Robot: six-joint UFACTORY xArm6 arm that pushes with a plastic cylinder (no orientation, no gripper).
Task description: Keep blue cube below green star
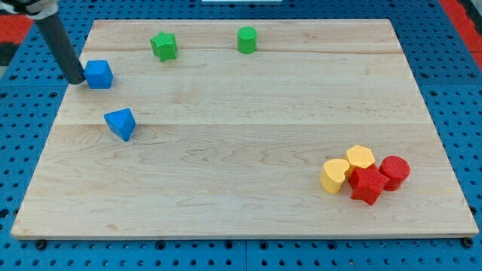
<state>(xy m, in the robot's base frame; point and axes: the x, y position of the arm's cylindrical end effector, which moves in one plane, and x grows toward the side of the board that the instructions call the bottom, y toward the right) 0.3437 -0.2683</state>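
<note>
The blue cube [99, 74] lies near the board's left edge, toward the view's top. The green star [163, 46] lies above it and to its right, near the top edge. My tip [76, 80] is at the end of the dark rod that comes in from the top left, and it touches or nearly touches the blue cube's left side.
A blue triangular block [120, 123] lies below the blue cube. A green cylinder [247, 39] sits near the top edge, right of the star. At the lower right are two yellow blocks [334, 176] [361, 157], a red star [367, 185] and a red cylinder [395, 171], clustered together on the wooden board [248, 135].
</note>
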